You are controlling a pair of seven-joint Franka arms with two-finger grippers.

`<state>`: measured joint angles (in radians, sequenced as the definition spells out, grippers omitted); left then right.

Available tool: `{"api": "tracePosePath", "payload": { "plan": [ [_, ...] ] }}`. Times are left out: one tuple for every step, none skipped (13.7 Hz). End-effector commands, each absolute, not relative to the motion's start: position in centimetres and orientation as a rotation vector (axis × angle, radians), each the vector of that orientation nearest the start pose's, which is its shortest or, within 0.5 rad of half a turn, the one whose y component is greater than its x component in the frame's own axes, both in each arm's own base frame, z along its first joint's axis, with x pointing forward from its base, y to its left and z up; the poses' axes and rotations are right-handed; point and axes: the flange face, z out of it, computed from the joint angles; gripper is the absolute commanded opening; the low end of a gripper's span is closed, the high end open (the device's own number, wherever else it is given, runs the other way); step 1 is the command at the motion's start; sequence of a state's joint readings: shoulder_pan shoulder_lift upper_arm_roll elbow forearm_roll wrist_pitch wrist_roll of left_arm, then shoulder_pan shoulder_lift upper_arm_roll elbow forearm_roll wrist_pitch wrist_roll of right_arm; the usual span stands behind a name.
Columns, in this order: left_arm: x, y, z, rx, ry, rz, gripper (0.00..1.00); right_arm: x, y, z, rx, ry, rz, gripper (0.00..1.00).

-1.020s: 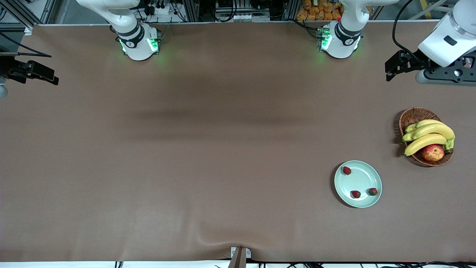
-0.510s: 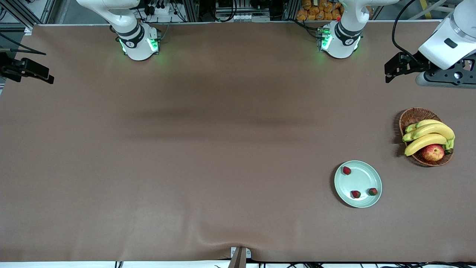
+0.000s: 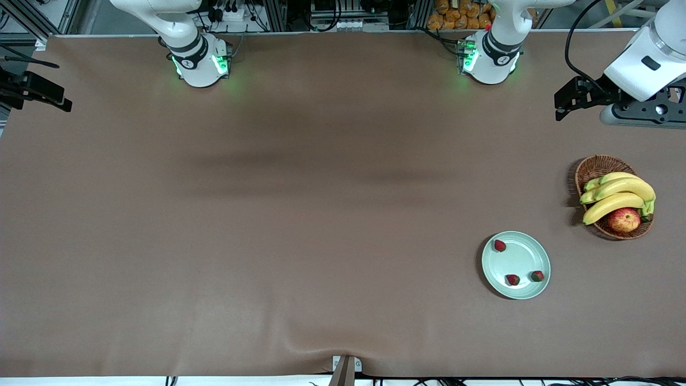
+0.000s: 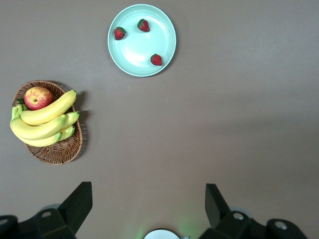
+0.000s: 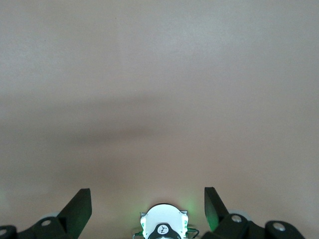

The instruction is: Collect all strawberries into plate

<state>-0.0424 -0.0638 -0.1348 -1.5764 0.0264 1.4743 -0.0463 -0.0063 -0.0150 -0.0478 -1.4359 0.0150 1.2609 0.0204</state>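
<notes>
Strawberries (image 3: pixel 499 245) on plate (image 3: pixel 528 252) | wrist views: left gripper (image 4: pixel 146 206), right gripper (image 5: pixel 146 206) jaws apart, empty

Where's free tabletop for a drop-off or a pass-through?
Bare cloth from the plate to the right arm's end. Crowded only at the left arm's end: plate with three strawberries, basket farther back; narrow bare strip between them.

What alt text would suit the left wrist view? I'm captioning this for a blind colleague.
A pale green plate holding three strawberries sits on a brown table, with a wicker basket of bananas and an apple beside it. The open left gripper frames the view, holding nothing.
</notes>
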Motion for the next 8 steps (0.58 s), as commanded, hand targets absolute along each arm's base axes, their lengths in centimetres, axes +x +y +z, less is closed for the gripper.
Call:
{"api": "tracePosePath", "payload": {
  "plan": [
    [52.06,-9.05,65.31,-3.119,0.21,0.018,1.0,51.22,-2.48,67.5,-3.104,0.091,0.252,1.0],
    [52.05,-9.06,65.31,-3.121,0.208,0.018,1.0,51.2,-2.46,67.49,-3.102,0.088,0.254,1.0],
    [52.06,-9.05,65.31,-3.119,0.207,0.018,1.0,51.2,-2.44,67.49,-3.1,0.087,0.254,1.0],
    [52.06,-9.05,65.31,-3.119,0.207,0.018,1.0,51.21,-2.32,67.5,-3.086,0.084,0.252,1.0],
    [52.06,-9.05,65.31,-3.119,0.207,0.018,1.0,51.19,-2.29,67.49,-3.072,0.083,0.253,1.0],
    [52.06,-9.05,65.31,-3.119,0.207,0.018,1.0,51.19,-2.33,67.5,-3.069,0.084,0.253,1.0],
    [52.07,-8.97,65.31,-3.119,0.205,0.018,1.0,51.19,-2.43,67.5,-3.07,0.084,0.253,1.0],
    [52.11,-8.73,65.31,-3.12,0.198,0.018,1.0,51.19,-2.41,67.5,-3.068,0.084,0.252,1.0]
  ]
}}
